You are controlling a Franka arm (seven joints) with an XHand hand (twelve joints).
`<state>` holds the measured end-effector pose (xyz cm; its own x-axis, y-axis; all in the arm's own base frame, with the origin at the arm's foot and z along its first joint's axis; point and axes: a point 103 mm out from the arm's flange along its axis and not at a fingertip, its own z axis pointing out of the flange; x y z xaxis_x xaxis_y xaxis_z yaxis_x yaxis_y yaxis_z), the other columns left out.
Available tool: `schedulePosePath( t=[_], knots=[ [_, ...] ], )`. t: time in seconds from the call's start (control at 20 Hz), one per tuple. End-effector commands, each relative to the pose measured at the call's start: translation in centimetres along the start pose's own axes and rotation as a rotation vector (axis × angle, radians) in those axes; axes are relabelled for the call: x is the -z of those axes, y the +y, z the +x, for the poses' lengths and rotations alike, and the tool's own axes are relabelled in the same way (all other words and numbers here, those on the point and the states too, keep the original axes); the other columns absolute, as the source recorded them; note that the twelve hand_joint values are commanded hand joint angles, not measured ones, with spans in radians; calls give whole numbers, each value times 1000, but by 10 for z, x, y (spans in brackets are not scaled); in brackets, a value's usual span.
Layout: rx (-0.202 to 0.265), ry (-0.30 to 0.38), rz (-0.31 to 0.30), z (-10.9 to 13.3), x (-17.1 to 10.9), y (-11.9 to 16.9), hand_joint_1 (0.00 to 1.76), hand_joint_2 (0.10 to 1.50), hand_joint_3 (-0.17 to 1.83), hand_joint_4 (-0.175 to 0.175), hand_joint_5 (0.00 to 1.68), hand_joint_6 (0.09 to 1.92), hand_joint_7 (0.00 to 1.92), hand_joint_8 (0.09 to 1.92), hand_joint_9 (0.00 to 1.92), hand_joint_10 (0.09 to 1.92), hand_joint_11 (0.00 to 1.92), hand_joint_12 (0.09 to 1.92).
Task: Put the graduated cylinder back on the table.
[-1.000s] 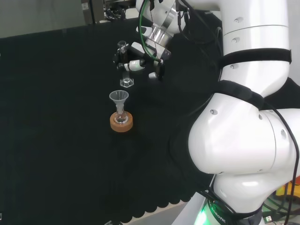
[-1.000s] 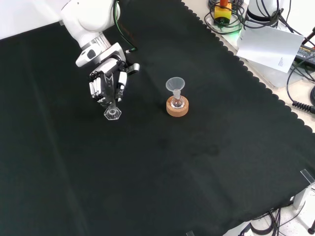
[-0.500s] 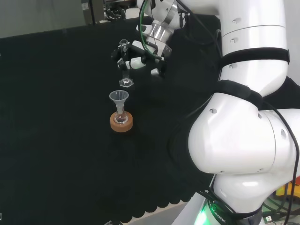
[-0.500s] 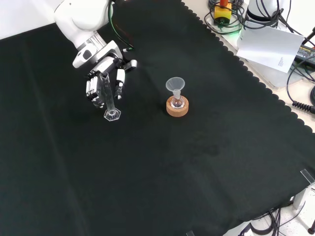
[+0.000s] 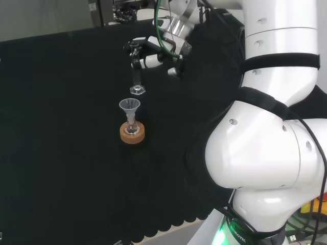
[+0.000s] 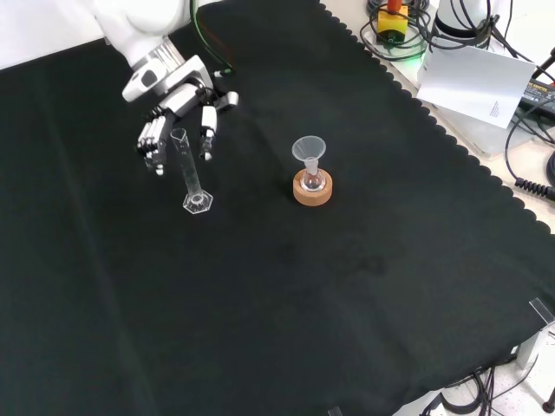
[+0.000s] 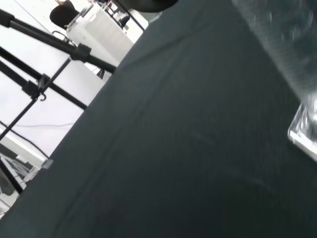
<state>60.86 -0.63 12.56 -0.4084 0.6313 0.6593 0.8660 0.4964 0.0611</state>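
Note:
The clear graduated cylinder [image 6: 190, 170] stands upright on its hexagonal foot on the black cloth [image 6: 260, 329]; the head view shows the cylinder [image 5: 136, 77] just behind the funnel. The hand [image 6: 177, 117] hovers by the cylinder's upper end, with straightened fingers [image 6: 153, 143] on one side and another finger [image 6: 208, 130] on the other, spread apart from the glass. From the head view the hand [image 5: 155, 55] sits to the right of the cylinder's rim. Close up in the wrist view, the cylinder [image 7: 285, 47] is a blurred clear shape with its foot on the cloth.
A small flask carrying a clear funnel [image 6: 309, 150] rests on a cork ring [image 6: 312, 189], right of the cylinder in the front view. A white sheet [image 6: 475, 80] and cables lie past the cloth's scalloped edge. The arm's white links [image 5: 271, 143] stand at the head view's right.
The hand's fingers have straightened and spread off the cylinder, and the hand has lifted up and back. The cylinder stays standing on the cloth.

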Motion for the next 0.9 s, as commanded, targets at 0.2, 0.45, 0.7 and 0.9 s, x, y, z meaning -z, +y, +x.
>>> schedulePosePath(
  t=[0.2, 0.45, 0.7, 0.9],
  knots=[
    [-15, -161, -111, 24, 82, -29, 919, 991, -175, -71, 356, 191, 253, 683, 725, 87, 266, 1339],
    [-27, -301, -138, 49, 128, -58, 915, 990, -175, -72, 358, 177, 246, 683, 718, 87, 255, 1339],
    [-46, -415, -151, 70, 160, -86, 907, 990, -175, -72, 359, 168, 241, 682, 711, 87, 247, 1340],
    [-53, -446, -164, 81, 172, -100, 904, 989, -175, -72, 360, 163, 239, 682, 709, 87, 244, 1341]
  ],
)
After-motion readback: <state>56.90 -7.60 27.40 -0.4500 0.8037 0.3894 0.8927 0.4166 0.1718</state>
